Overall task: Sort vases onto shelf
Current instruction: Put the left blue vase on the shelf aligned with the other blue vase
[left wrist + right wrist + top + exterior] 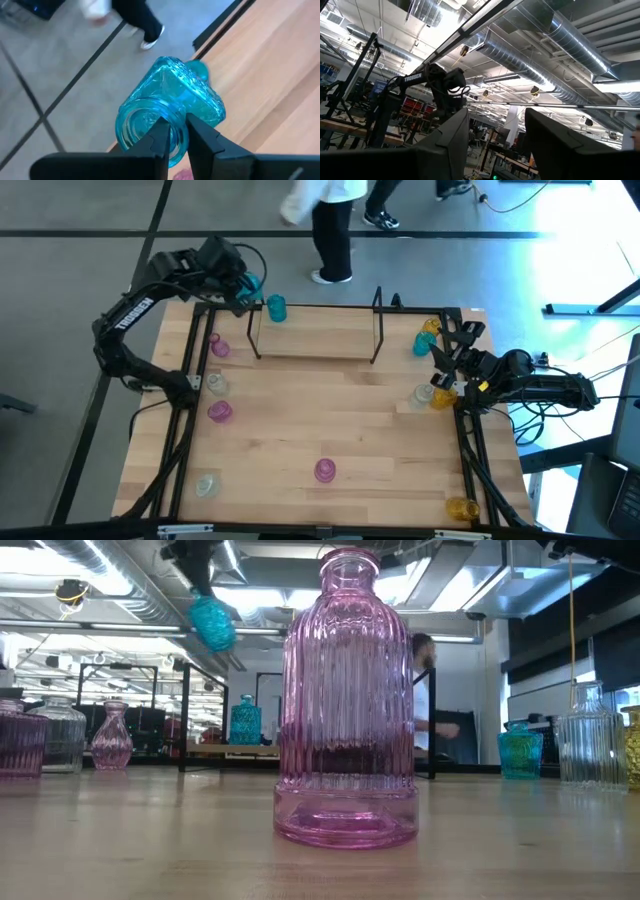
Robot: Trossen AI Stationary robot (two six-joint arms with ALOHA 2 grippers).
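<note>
We see the left gripper raised above the table's far left corner, its two dark fingers clamped on the rim of a teal-blue vase. This held vase is translucent, with a squarish patterned body and a round open mouth; it hangs tilted in the air, and in the low view it shows high up, well above the tabletop.

A second teal vase stands upright at the left end of the shelf, a low light-wood plank with thin black wire end frames lying along the far edge of the table.

The other vases are spread about the tabletop. A ribbed pink bottle vase stands in the near middle, its glass clear enough to show the room behind it. Two more pink vases and a clear one stand along the left side, and another clear one sits near the near left corner. On the right we find yellow and teal vases at the far end and a yellow one at the near corner.

The right gripper waits at the right edge of the table, its fingers spread apart and empty, pointing upward toward the ceiling.
</note>
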